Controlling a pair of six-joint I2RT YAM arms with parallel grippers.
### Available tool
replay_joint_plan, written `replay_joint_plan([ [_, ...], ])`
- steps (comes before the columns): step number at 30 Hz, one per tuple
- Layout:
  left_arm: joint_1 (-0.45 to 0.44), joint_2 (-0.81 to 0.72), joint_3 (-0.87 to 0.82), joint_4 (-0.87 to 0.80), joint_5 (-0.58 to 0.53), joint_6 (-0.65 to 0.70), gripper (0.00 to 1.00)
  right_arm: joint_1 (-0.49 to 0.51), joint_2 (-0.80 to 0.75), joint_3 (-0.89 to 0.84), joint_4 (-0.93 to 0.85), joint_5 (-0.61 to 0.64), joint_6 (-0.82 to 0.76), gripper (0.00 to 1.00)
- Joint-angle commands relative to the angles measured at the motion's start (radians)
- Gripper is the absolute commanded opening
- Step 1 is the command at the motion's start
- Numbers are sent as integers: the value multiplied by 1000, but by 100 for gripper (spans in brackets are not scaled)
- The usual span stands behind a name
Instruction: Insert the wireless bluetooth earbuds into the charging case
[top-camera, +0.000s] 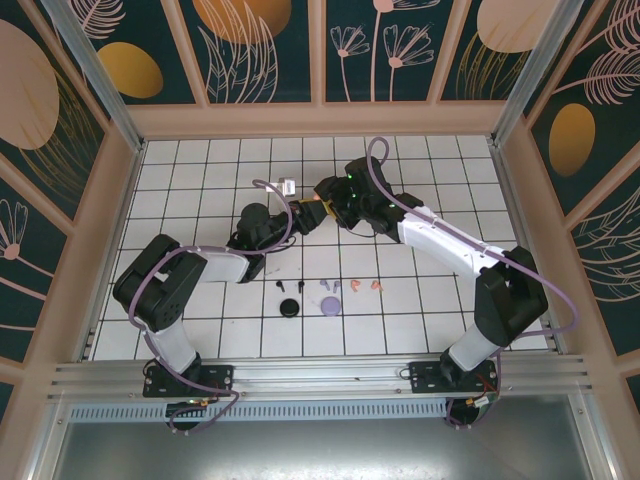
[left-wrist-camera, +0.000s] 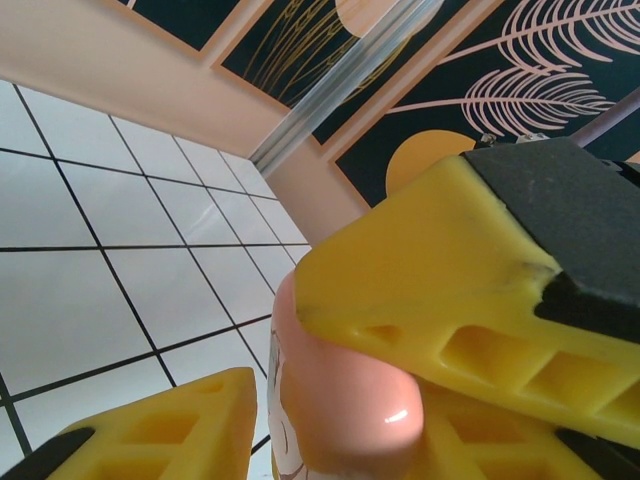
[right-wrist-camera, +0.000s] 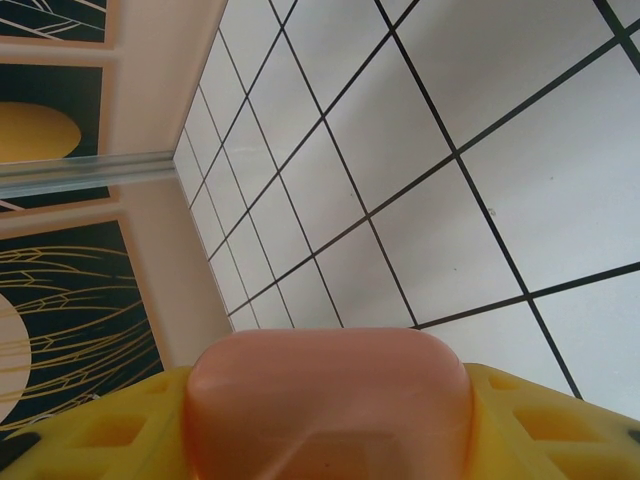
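The salmon-pink charging case (right-wrist-camera: 325, 385) sits clamped between the two yellow fingers of the right gripper (right-wrist-camera: 325, 445). One finger presses on each side of it and its rounded end stands out past the fingertips. In the overhead view this gripper is held above the white tiled table (top-camera: 200, 180), nose to nose with the left gripper (top-camera: 300, 212).

In the left wrist view the glossy case lies between the left gripper's own fingers (left-wrist-camera: 170, 430). A sliver of tile shows between the lower-left finger and the case, while the other side of the case is hidden. This pair is not squeezing the case, only flanking it. A finger of the right gripper crosses over the case from the upper right and touches its top.

The wireless bluetooth earbuds (top-camera: 337, 287) lie loose in a row on the tiles, well apart from both sets of fingers, on the side toward the arm bases. The black pair (top-camera: 281, 287) lies under the left forearm side, the lilac pair (top-camera: 323, 285) in the middle, and the salmon-pink pair (top-camera: 376, 286) toward the right arm. Just beside the row, nearer the bases, rest a black disc (top-camera: 290, 307) and a lilac disc (top-camera: 330, 306).
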Motion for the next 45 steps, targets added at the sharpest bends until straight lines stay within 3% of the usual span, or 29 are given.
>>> replay_joint_plan([
  [1,-3,7,11,43,0,11,42,8,-38,-13,34,8,20,46],
  [15,-3,-23,-36,54,-9,10,54,6,-29,-9,39,14,23,46],
  [29,-3,-22,-7,42,-12,17,41,7,-45,-27,43,11,25,46],
  [38,-3,-20,8,46,-4,8,17,11,-57,-34,54,10,28,47],
  [40,-2,-21,8,48,0,2,11,11,-58,-28,56,11,25,54],
  [43,-3,-21,12,42,8,-1,0,2,-59,-11,55,14,8,76],
  [45,-3,-23,17,31,14,-1,0,-9,-66,5,41,18,-12,84],
])
